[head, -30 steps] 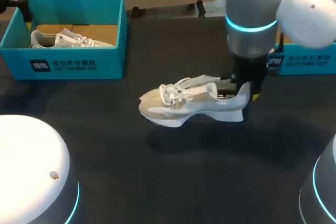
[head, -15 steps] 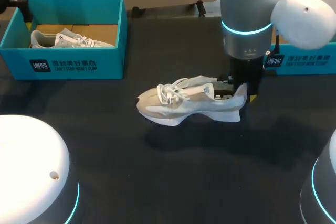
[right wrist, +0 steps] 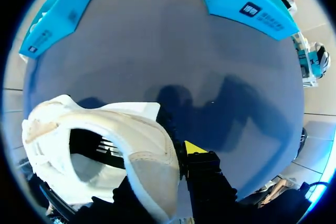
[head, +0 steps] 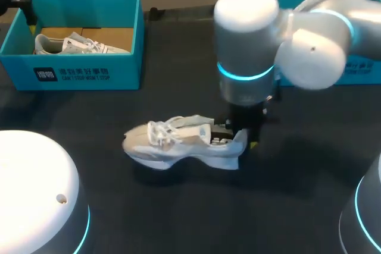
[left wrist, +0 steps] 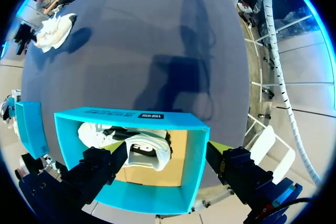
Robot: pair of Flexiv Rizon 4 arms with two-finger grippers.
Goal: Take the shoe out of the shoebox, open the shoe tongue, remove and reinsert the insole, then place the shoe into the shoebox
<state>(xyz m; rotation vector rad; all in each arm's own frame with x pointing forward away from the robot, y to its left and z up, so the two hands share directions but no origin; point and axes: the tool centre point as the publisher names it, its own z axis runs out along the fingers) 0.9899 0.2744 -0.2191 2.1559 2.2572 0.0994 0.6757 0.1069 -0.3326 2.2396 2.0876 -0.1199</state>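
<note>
A white and beige shoe [head: 175, 142] hangs just above the black table, toe pointing left. My right gripper [head: 240, 137] is shut on its heel wall. In the right wrist view the heel collar [right wrist: 149, 148] sits between the fingers, and one yellow fingertip [right wrist: 195, 147] shows outside it. The teal shoebox [head: 89, 72] stands at the back left with a second white shoe [head: 77, 44] inside. My left gripper [left wrist: 165, 169] hangs open over that shoebox [left wrist: 131, 116], above the shoe inside [left wrist: 144, 148]. It holds nothing.
A second teal box [head: 357, 63] stands at the back right behind my right arm. In the right wrist view both teal boxes [right wrist: 58, 17] [right wrist: 247, 1] lie ahead of the gripper across bare black table [head: 178, 206].
My right arm has carried the shoe leftward and toward the table's front, lower than before. The left arm has not moved.
</note>
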